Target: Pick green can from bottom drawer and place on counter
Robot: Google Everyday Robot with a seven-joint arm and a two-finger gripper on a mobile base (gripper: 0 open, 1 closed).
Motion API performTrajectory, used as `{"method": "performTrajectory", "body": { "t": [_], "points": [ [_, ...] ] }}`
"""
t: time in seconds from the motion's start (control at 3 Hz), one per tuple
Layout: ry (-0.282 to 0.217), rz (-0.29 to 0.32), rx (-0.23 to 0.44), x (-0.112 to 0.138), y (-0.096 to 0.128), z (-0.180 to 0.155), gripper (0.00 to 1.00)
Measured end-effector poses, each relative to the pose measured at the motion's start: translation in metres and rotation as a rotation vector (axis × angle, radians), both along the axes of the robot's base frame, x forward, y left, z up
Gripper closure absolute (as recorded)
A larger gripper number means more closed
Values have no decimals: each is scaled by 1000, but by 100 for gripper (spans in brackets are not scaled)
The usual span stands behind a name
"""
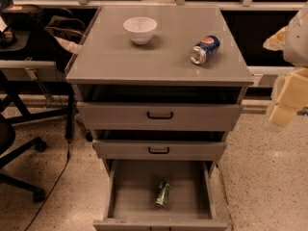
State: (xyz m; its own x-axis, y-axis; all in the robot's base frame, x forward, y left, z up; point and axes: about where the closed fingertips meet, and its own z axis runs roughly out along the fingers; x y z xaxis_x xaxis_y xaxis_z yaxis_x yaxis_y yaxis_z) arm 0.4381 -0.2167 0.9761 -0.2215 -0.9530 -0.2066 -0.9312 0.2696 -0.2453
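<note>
The green can (162,193) lies on its side in the pulled-out bottom drawer (130,191), open to a reach from above, while the gripper (285,102), which is fully open, hangs well apart, right of the worktop (106,52).

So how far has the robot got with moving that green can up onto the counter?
Done: the bottom drawer stands open. In hand: nothing; the gripper hangs at the cabinet's right, well above and away from the drawer. Left: nearly everything. The green can lies on its side on the drawer floor, to be grasped, lifted and set on the counter beside the white bowl and blue-and-red can.
</note>
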Motion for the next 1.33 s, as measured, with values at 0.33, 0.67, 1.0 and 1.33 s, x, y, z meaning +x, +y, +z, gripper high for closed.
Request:
{"method": "performTrajectory", "body": {
  "t": [0.33,0.67,1.0,1.33],
  "points": [
    [0,0,0,0,0,0,0],
    [-12,24,-6,0,2,2,0],
    [-18,142,-29,-5,13,6,0],
    [9,358,-81,-11,25,7,0]
  ]
}}
